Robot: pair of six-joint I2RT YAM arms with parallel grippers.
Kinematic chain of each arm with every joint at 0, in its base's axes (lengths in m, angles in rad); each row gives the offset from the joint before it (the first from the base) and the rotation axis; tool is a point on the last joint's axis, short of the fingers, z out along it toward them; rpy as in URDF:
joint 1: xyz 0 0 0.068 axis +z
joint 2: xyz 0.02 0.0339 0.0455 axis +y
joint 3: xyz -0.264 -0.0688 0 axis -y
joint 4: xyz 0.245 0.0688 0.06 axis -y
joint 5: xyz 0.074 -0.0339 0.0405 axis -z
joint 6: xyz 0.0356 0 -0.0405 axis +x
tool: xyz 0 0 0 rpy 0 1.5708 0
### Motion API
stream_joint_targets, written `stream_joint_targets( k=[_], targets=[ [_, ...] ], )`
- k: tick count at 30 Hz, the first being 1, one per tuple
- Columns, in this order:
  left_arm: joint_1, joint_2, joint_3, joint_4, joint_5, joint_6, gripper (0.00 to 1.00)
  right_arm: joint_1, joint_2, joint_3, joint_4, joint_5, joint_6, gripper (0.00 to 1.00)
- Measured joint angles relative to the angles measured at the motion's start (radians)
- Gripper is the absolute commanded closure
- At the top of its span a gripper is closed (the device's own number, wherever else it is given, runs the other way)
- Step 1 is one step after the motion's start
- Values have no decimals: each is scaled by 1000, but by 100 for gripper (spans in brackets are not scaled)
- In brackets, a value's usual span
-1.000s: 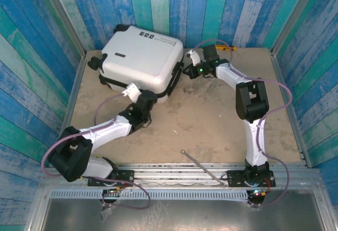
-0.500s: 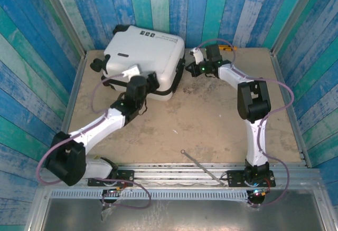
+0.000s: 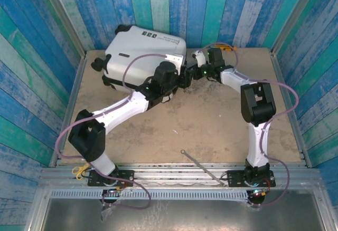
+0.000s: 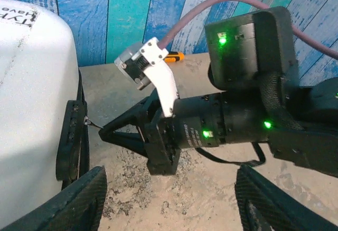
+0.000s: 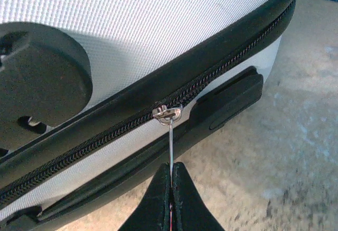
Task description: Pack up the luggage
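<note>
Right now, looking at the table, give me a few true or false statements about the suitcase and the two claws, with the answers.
1. The right claw is pinched shut on the zipper pull. True.
2. The suitcase lies wide open. False: its white shell is closed.
3. The left claw stands open, holding nothing. True.
4. The suitcase sits at the near right corner. False: it sits at the far left of the table.

White-and-black arms [image 3: 119, 109], mauve cables [image 4: 211, 2]
</note>
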Motion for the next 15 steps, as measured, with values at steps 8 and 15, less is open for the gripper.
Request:
stream_joint_targets(
  k=[8, 15],
  targets=[
    [0, 1, -59, 20, -19, -42, 39, -5, -216, -294, 73, 37, 43, 100],
    [-50, -40, -159, 41, -27, -93, 40, 36, -421, -553, 140, 82, 110, 100]
  ],
)
